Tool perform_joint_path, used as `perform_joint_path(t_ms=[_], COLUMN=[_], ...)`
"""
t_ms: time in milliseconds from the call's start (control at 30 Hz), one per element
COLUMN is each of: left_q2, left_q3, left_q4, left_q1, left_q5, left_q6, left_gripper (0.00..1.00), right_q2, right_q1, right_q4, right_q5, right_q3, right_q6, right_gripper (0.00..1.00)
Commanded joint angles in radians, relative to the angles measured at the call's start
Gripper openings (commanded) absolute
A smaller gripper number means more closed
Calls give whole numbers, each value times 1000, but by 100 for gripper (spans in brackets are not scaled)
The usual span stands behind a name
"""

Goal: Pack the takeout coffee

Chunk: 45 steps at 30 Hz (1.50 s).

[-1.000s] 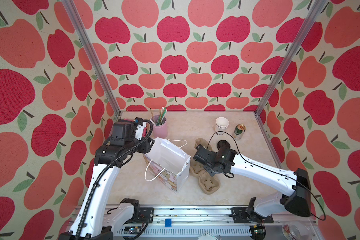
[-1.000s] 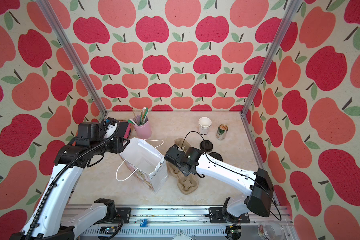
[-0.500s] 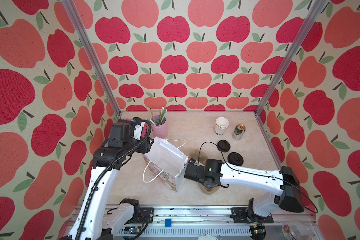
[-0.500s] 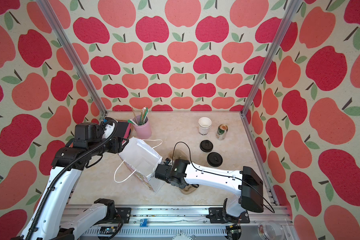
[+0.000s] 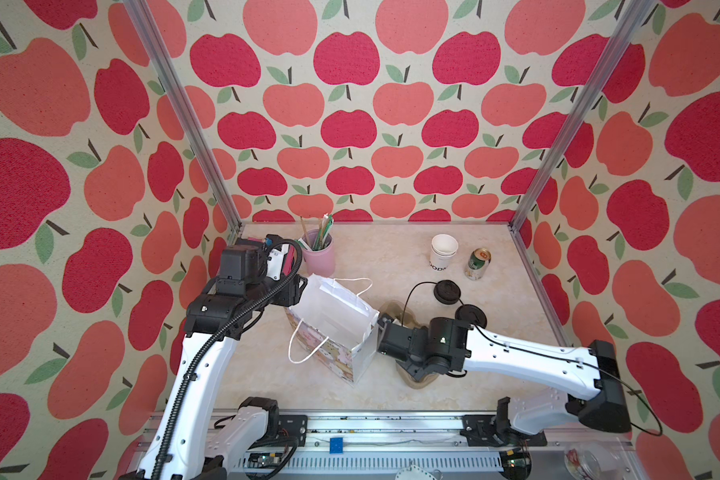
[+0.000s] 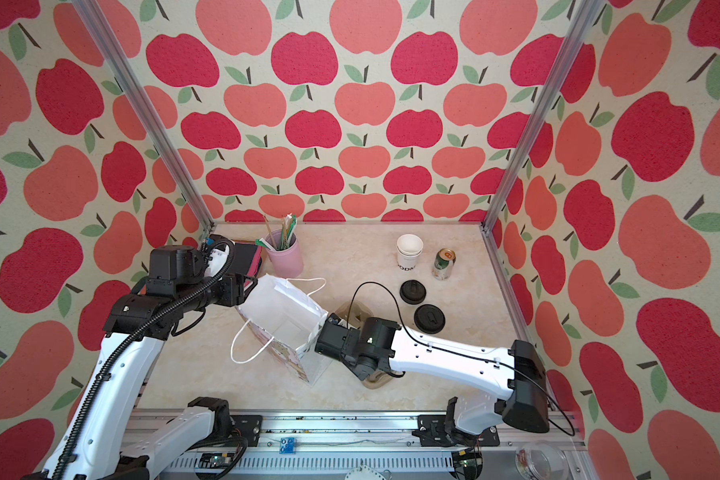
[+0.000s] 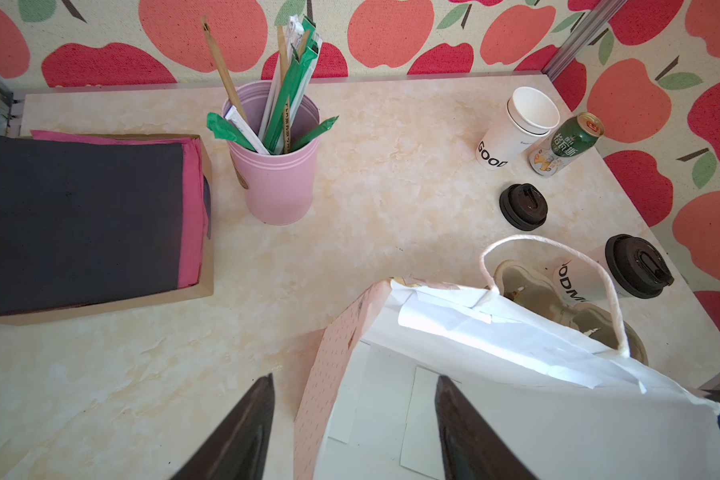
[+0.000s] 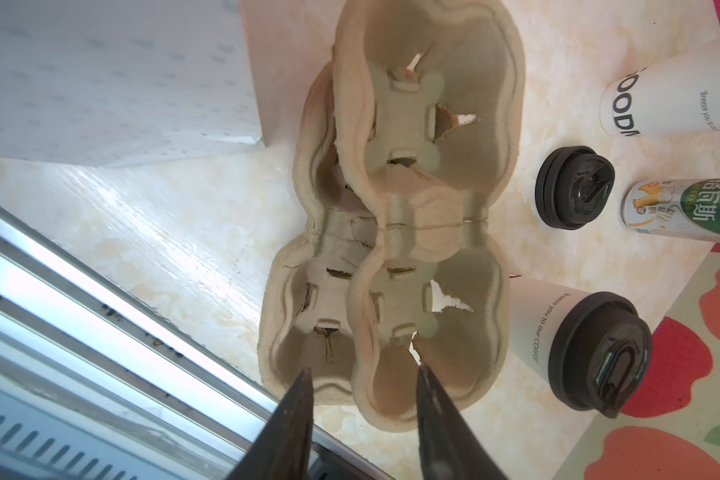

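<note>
My right pincer (image 8: 364, 370) has swung over the cup carrier beside the bag (image 5: 333, 316) and opened, empty; the left pincer (image 7: 355, 377), also released, only straddles the bag's rim. The coffee (image 8: 578, 345) stands outside, beside the cardboard carrier (image 8: 433, 232), so my right wrist may tip it, or nudge the unheld bag over.

Moved: right arm, swung nearer and leftward; right gripper (image 8: 363, 370) now just beside the bag's (image 5: 333, 316) right side, over the cup carrier.
Jaws: formerly shut, now parted.
Uncovered: coffee cup (image 5: 470, 316), formerly under the arm, right of the carrier.
</note>
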Motion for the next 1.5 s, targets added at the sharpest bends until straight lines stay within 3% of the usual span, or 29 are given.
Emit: perform_joint_path(t_ms=[0, 167, 300, 433, 600, 1133, 1467], left_q2=[-12, -14, -14, -14, -16, -21, -23], left_q3=[-8, -11, -12, -10, -10, -25, -25], left_q4=[10, 13, 13, 10, 10, 13, 13], left_q1=[5, 6, 6, 6, 6, 8, 11], left_q5=[-6, 0, 10, 16, 17, 13, 14], left_q6=[-20, -24, -27, -24, -24, -17, -17], left_gripper=[64, 64, 64, 64, 64, 65, 65], right_q2=[-113, -235, -245, -204, -126, 4, 61], right_q1=[-48, -205, -343, -403, -432, -457, -459], right_q4=[85, 240, 292, 299, 285, 318, 319], right_q5=[-26, -161, -288, -343, -401, -425, -451], right_q3=[-24, -140, -198, -207, -184, -150, -135], right_q6=[-33, -133, -198, -270, -304, -329, -329], right_gripper=[53, 70, 72, 73, 72, 64, 53])
